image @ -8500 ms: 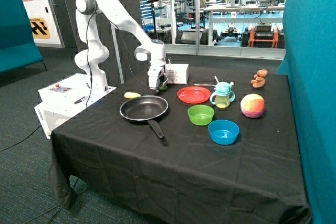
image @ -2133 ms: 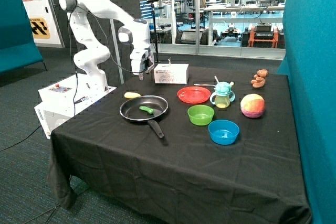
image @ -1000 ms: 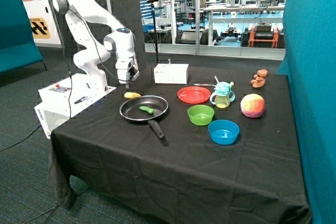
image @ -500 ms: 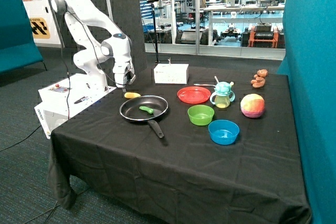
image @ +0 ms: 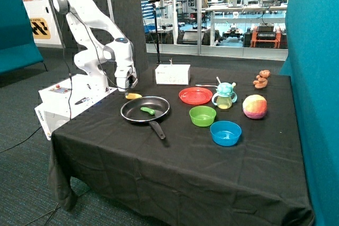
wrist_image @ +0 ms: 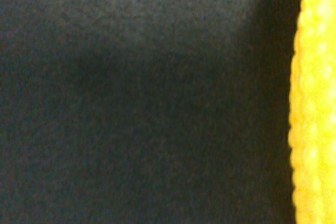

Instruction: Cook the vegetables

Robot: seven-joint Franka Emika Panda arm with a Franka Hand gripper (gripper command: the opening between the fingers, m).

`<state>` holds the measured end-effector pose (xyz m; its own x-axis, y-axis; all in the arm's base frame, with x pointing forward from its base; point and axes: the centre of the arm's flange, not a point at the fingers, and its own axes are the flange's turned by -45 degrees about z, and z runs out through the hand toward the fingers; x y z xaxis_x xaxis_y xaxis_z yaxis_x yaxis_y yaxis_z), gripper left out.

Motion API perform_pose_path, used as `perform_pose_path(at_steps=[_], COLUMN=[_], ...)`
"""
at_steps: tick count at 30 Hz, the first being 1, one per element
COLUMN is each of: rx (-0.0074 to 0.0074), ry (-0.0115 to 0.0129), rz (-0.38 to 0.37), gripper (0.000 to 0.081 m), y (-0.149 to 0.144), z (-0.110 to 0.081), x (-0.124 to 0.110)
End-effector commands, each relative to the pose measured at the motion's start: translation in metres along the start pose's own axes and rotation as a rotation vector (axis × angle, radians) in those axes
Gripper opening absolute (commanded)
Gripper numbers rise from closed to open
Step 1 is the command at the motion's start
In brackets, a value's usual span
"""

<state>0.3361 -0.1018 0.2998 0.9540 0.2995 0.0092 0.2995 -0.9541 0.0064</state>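
The dark green cucumber-like piece (image: 148, 110) lies inside the black frying pan (image: 132, 114) near the table's far edge by the robot base. The pale yellow oblong piece (image: 134, 96) lies on the black cloth just behind the pan. My gripper (image: 128, 92) is low over the yellow piece, right at it; whether it holds the piece does not show. In the wrist view the yellow piece (wrist_image: 315, 108) fills one edge, very close, with black cloth (wrist_image: 136, 98) beside it.
A white box (image: 172, 74) stands behind the pan. A red plate (image: 195, 96), green bowl (image: 203, 115), blue bowl (image: 225, 132), teal cup (image: 225, 96), pink-yellow ball (image: 255, 106) and small brown figures (image: 261, 79) sit further along the table.
The arm left the green piece in the pan, swung away from the white box and has come down onto the yellow piece behind the pan.
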Motion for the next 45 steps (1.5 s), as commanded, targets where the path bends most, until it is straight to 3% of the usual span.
perform_pose_path(at_steps=[1, 15, 45], rx=[0.0063, 0.0063, 0.0063], ry=[-0.0092, -0.0092, -0.0092], rz=[0.012, 0.030, 0.019], gripper=[0.0661, 0.0628, 0.0577], y=[0.009, 0.021, 0.006], z=[0.007, 0.007, 0.026], x=[0.013, 0.018, 0.027])
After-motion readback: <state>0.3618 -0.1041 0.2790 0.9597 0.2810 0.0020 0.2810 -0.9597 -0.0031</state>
